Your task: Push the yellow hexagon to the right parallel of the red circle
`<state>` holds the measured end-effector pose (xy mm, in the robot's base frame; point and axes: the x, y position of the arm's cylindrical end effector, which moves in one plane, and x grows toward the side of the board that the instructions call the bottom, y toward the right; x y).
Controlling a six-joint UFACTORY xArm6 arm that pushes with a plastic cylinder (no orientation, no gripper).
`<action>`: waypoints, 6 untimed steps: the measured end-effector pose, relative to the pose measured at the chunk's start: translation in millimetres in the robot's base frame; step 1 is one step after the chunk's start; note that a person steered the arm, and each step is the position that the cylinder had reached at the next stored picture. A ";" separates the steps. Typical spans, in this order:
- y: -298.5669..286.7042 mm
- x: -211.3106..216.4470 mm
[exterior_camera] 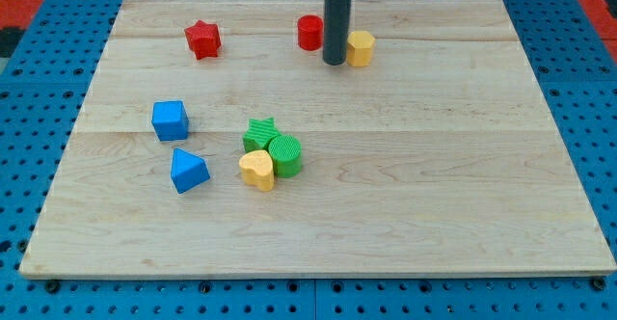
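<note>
The yellow hexagon [362,47] already sits near the view's top, level with the red circle [309,32] and on its right, with my tip [334,62] planted between the two, just beside the hexagon, so the push looks nearly or fully done. There is no gripper to open or close, only a smooth dark rod; the blocks look like matte moulded pieces on a pale, grained wooden desk [434,185]

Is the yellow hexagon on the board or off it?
On. The yellow hexagon sits on the board near the view's top, right of the red circle, my tip between them.
</note>
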<state>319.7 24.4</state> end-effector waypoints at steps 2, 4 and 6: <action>93.1 -23.0; 33.1 -6.2; -152.6 -0.8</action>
